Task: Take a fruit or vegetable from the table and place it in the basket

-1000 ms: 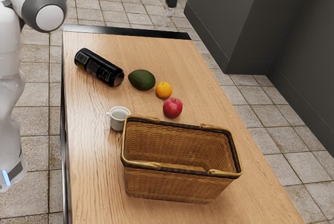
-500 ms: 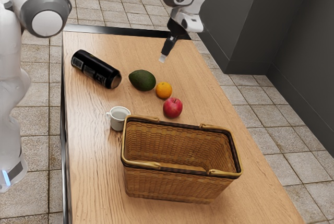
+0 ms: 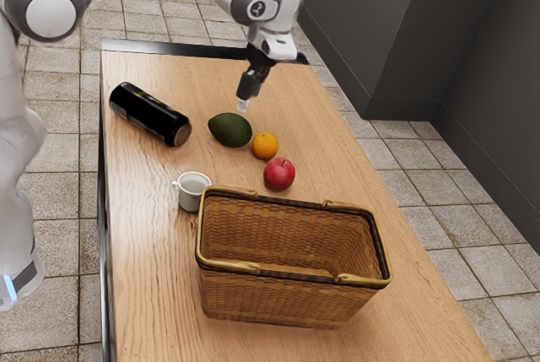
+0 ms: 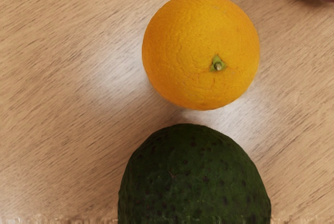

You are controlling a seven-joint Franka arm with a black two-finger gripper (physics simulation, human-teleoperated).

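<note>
- The avocado [image 3: 229, 130] lies on the bare wood of the table [image 3: 152, 286], outside the basket [image 3: 283, 299]; from my camera on the hand I see it just under me.
- My gripper [image 3: 243, 105] hangs above the table, pointing down with a slight tilt, its tip close to the avocado and clear of it. I can't tell from here whether it's released or clenched.
- The orange [image 3: 265, 146] sits just beside the avocado, a narrow gap between them, its green stem end facing my wrist camera.
- The apple [image 3: 279, 174], red, rests near the orange, between it and the basket, apart from the orange.
- The basket is a woven brown one, standing upright, with its handles folded down along the rim.
- A small pale mug [image 3: 189, 198] stands upright near one corner of the basket, its handle toward the exterior view's left. Whether they touch, I can't make out.
- A black can [image 3: 150, 114] lies on its side toward the exterior view's left, apart from the avocado.
- Around the table I see floor tiles [image 3: 59, 248], with a dark grey wall [image 3: 367, 33] at the exterior view's right.
</note>
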